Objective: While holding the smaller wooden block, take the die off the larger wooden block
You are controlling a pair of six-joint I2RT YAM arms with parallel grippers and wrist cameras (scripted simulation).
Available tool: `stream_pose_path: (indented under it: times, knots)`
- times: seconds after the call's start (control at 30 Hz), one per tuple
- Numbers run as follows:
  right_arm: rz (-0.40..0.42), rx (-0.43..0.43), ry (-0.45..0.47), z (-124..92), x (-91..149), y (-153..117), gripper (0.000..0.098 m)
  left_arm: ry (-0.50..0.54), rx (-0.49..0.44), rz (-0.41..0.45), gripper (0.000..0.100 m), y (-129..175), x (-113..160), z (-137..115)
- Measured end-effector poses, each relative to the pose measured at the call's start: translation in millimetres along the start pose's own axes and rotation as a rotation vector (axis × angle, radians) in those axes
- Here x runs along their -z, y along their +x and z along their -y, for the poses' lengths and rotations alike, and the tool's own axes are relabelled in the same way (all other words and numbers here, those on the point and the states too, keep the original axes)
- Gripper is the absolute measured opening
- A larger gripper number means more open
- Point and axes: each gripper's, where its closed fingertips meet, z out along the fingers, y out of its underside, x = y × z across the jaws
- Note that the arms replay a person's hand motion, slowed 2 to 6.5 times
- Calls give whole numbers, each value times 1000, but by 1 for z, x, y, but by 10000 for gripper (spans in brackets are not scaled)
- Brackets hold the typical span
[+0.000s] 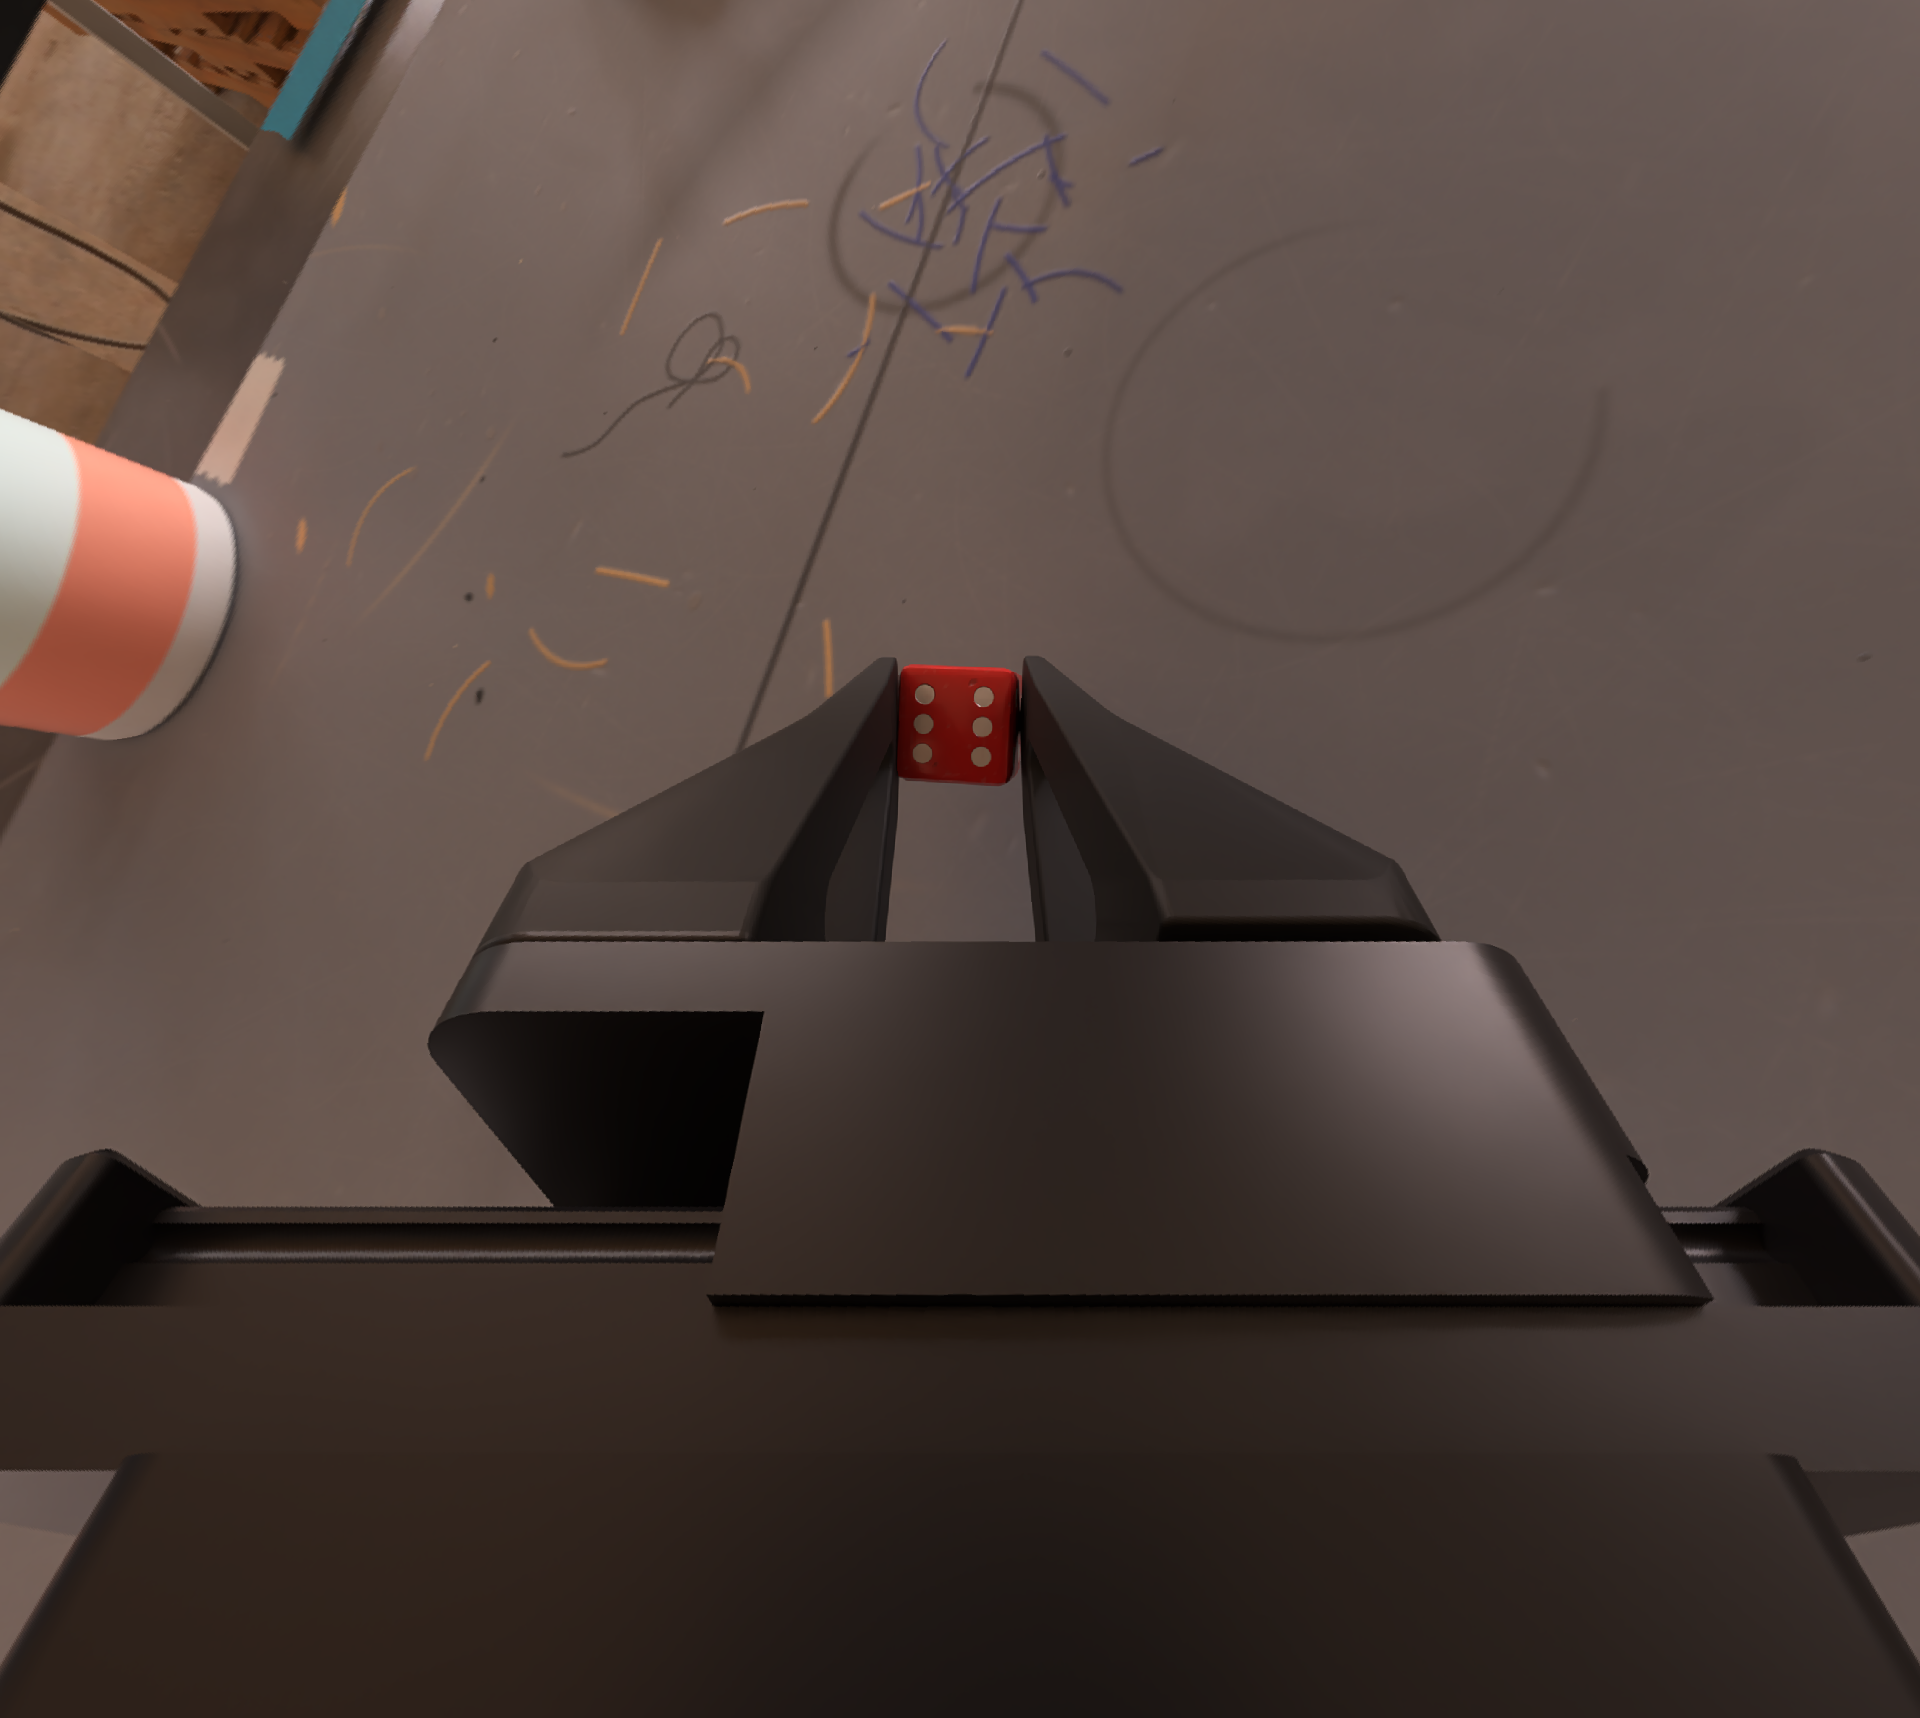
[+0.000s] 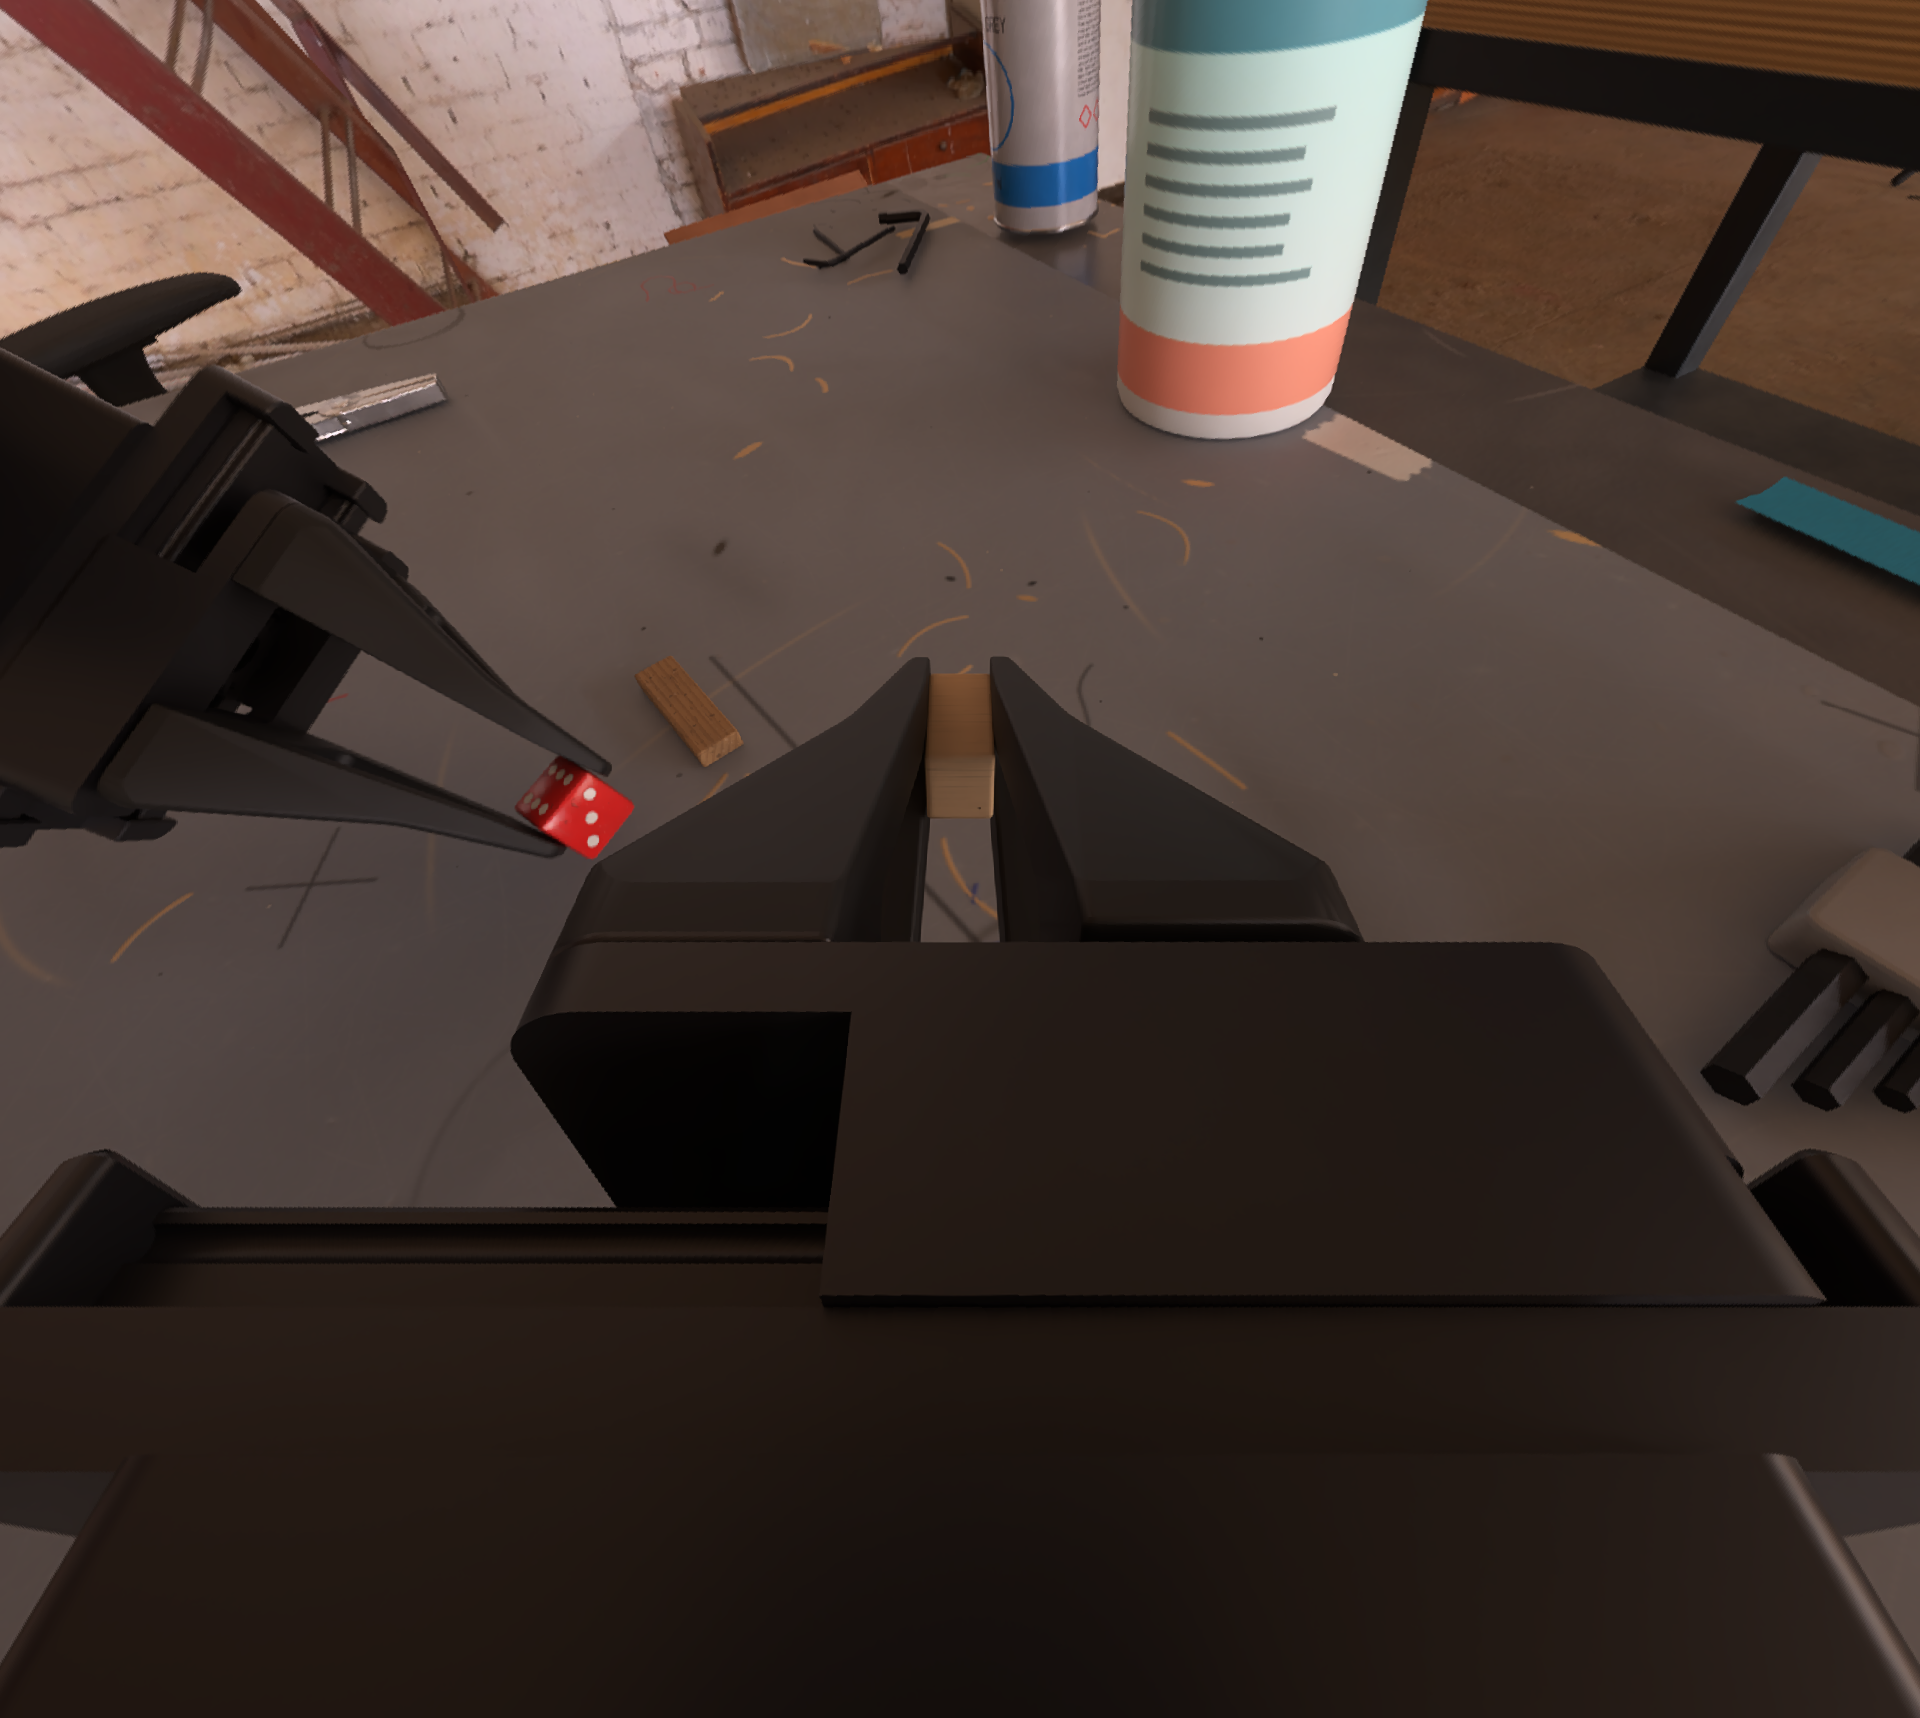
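We found the die (image 1: 957,723) pinched between the fingers (image 1: 868,733) of the left gripper (image 1: 959,702), lifted off the table (image 1: 1351,58). The smaller wooden block (image 2: 960,743) sat between the fingers (image 2: 899,764) of the right gripper (image 2: 960,692). The larger wooden block (image 2: 688,710) lay flat on the table between the two grippers. A tall tube (image 2: 1262,110) stood near the far edge, with a spray can (image 2: 1042,16) behind it at the far corner.

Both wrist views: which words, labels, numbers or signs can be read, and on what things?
Silver can: large dark letters, which I do not copy, and fine print too small to read.
Teal, white and coral cylinder: only grey bars, no letters.
Red die: six white pips on the face toward the left wrist camera.
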Motion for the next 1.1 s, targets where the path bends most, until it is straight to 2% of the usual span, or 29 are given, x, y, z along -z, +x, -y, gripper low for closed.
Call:
stream_pose_path:
  times: [0.17,0.4,1.1]
  knots:
    - [-8,2,29,3,1,0,93,43,62,-43,197,5,-3,5]
    - [-20,-4,40,4,2,1,93,45,67,-75,196,9,-7,3]
    - [-30,-31,56,4,4,4,93,79,23,-44,196,3,-9,9]
